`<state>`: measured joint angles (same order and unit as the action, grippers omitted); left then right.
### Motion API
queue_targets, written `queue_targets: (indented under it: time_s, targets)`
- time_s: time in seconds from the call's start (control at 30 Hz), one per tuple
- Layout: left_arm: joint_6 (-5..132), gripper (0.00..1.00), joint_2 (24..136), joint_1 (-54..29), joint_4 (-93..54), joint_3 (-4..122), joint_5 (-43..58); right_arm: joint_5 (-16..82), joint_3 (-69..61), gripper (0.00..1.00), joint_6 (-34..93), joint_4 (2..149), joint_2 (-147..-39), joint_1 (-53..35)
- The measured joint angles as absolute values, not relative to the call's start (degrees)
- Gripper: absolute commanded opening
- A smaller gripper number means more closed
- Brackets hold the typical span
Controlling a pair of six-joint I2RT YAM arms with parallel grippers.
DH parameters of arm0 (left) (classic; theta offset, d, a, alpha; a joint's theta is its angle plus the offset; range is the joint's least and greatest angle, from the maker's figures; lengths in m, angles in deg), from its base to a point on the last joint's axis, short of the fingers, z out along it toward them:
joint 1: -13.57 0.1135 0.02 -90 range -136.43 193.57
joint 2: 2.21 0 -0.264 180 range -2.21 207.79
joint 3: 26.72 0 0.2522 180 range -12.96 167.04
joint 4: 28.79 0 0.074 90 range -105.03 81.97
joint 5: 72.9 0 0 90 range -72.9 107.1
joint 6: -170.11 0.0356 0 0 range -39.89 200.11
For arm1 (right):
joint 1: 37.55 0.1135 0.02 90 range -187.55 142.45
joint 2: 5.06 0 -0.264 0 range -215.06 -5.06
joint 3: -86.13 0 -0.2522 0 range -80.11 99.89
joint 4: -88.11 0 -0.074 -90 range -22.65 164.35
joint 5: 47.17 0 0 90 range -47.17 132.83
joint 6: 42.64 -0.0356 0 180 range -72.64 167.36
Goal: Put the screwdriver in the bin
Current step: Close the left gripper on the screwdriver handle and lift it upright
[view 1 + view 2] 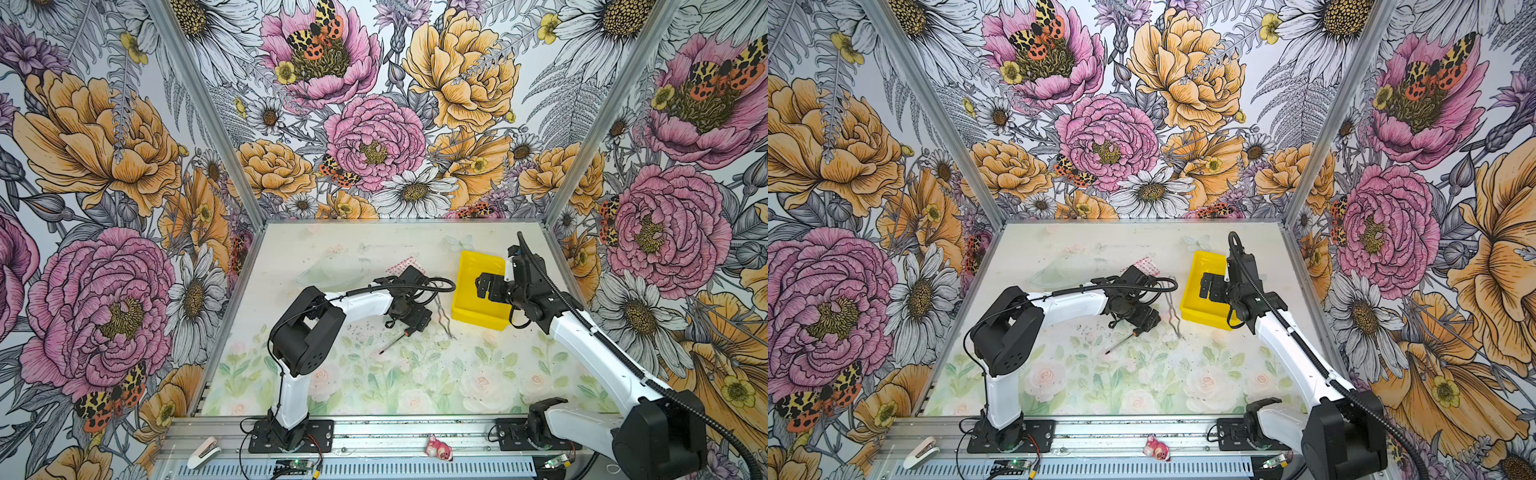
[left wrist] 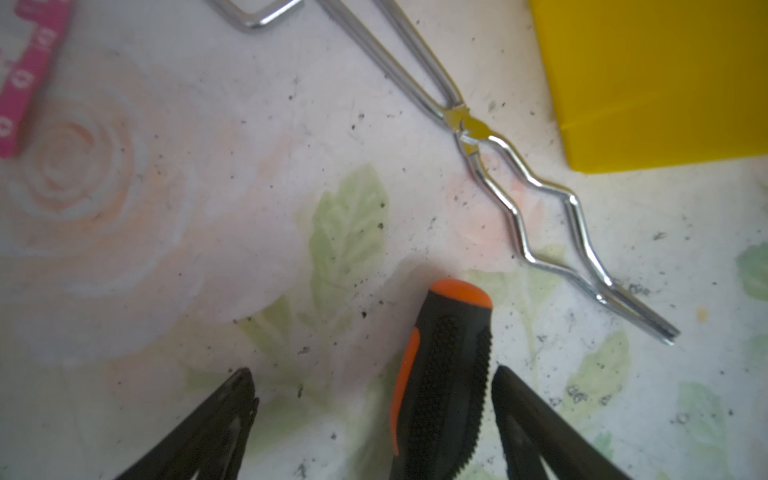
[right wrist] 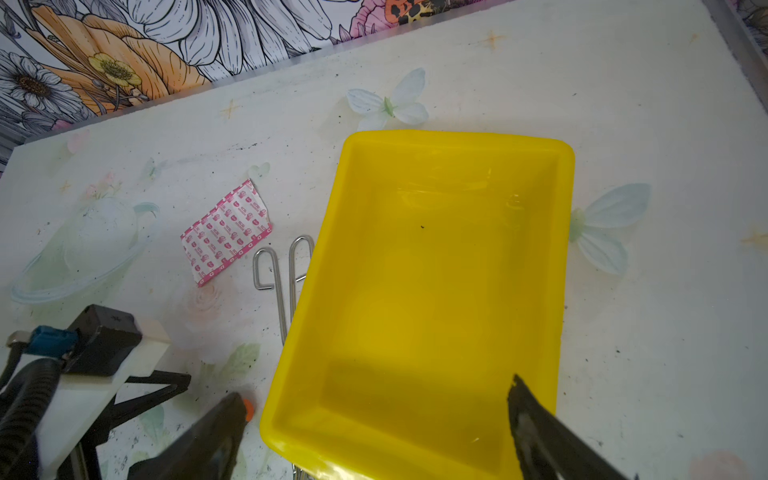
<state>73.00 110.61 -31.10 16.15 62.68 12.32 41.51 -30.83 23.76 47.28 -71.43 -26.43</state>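
Left end effector (image 2: 372, 380) is down at the table (image 1: 374, 386), jaws apart, straddling the handle of the screwdriver (image 2: 442, 374). In the left wrist view the handle sits off-centre between the fingers (image 2: 232, 411). One finger is right up against the black grip, maybe touching, I cannot tell. The other finger is clear of it, with bare table in the gap. So it is open around the handle, not clamped.

The screwdriver (image 1: 395, 341) lies flat on the table, outside the bin (image 1: 467, 291) and to its left in both top views. Its orange-capped handle is under the left end effector (image 1: 409, 322) and the thin shaft angles out toward the near left.

Right end effector (image 3: 378, 390) is spread wide. I see it hanging over the bin (image 3: 436, 137), with both fingertips at the edge of the right wrist view and yellow floor between them. It holds nothing and I see no contact with the bin wall. In a top view it sits above the bin (image 1: 1196, 291) at (image 1: 1210, 286).

Wire tongs (image 2: 469, 124) lie on the table between the screwdriver and the bin, with the looped handles at the far end just beside the bin wall (image 3: 282, 270). A pink patterned packet (image 3: 226, 232) lies flat just beyond those loops.
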Motion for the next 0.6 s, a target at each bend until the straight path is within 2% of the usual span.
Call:
queue_targets:
  time_s: [0.17, 0.43, 0.6]
  targets:
    - [73.3, 0.70, 112.8, -32.3, 18.5, 65.5, 15.7, 40.4, -33.0, 1.00, 24.5, 46.2, -68.4, -29.0]
    - [74.2, 0.24, 112.9, -32.5, 21.5, 65.8, 17.6, 40.1, -33.3, 0.99, 24.7, 46.1, -67.2, -29.4]
    - [72.2, 0.02, 113.0, -32.2, 22.3, 66.2, 17.1, 39.9, -33.5, 1.00, 24.9, 45.8, -67.2, -29.7]
